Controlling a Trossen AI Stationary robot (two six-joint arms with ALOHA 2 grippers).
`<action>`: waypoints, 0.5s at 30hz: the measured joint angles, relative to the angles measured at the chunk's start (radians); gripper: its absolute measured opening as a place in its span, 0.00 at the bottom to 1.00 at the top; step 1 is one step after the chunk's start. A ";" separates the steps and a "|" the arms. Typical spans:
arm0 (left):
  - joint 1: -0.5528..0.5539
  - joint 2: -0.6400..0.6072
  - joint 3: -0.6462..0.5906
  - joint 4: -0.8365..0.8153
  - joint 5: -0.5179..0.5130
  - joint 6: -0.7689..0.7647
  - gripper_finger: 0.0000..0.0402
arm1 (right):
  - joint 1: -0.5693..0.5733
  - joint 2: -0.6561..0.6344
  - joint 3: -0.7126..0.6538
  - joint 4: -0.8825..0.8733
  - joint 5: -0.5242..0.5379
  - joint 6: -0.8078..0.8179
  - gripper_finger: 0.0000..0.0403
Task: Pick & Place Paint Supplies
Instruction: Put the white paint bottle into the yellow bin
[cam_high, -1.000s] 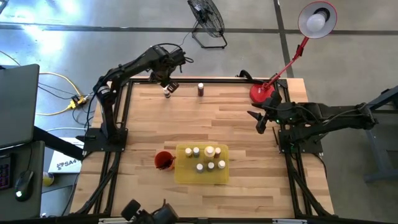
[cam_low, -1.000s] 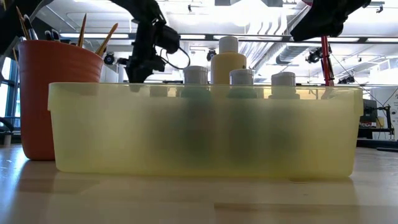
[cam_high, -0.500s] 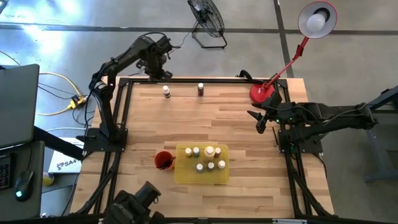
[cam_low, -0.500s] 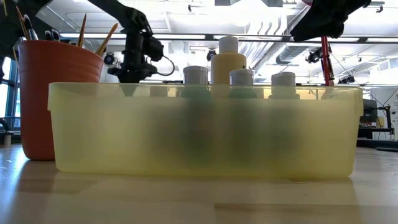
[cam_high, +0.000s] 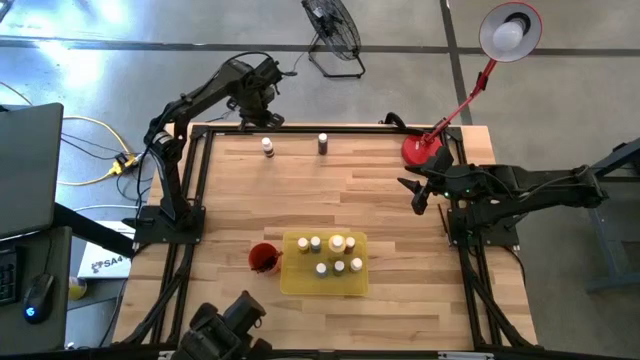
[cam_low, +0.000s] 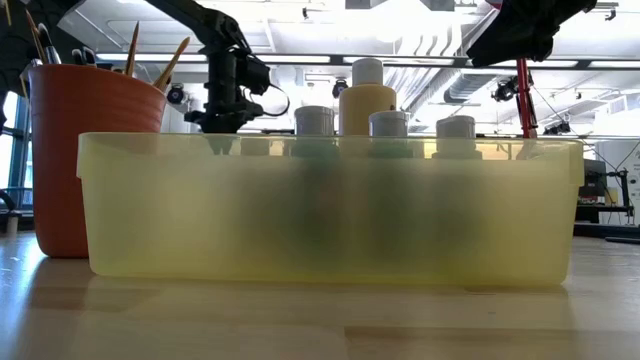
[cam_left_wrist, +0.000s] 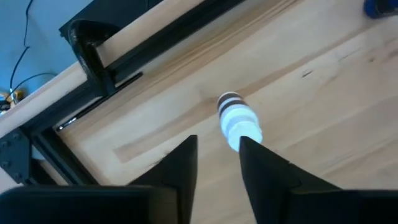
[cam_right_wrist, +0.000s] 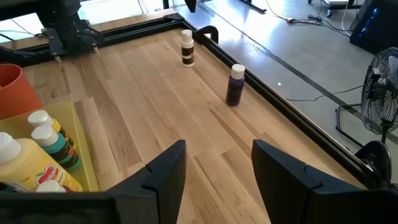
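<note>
Bottles (cam_high: 330, 254): seven are counted in the tray (cam_high: 296, 281), brushes (cam_low: 150, 50) in the cup (cam_high: 262, 258) beside it. Two more are stood apart at the far edge: brown bottle (cam_high: 267, 147), dark bottle (cam_high: 322, 143). Left gripper (cam_high: 262, 112) is held just beyond the brown one, fingers parted, nothing gripped. Right gripper (cam_high: 416, 193) is spread, empty, at the right edge. Brown bottle's banded cap is shown by both wrist views.

We see wide bare table (cam_high: 380, 200) mid-span, free passage btwn far edge and yellow tray (cam_high: 296, 282). Obstacles: two lone bottles near far edge, pale-capped brown bottle (cam_high: 267, 147) and dark bottle (cam_high: 322, 144), well apart w/ a gap btwn them. Red cup (cam_high: 262, 258) sits just beside tray's left side. Red lamp base (cam_high: 424, 150) blocks far right corner, near right pincer (cam_high: 416, 195). Left pincer (cam_high: 250, 112) hangs over the far frame rail.
</note>
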 joint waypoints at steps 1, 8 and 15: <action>0.000 0.000 0.000 -0.007 0.000 0.000 0.31 | 0.000 0.000 0.000 0.000 0.000 0.000 0.43; 0.001 0.000 0.000 -0.019 0.002 -0.044 0.55 | 0.000 0.000 0.000 -0.009 0.001 0.000 0.43; -0.026 0.000 0.000 0.022 0.003 -0.054 0.58 | 0.000 0.000 0.000 -0.016 0.003 0.000 0.43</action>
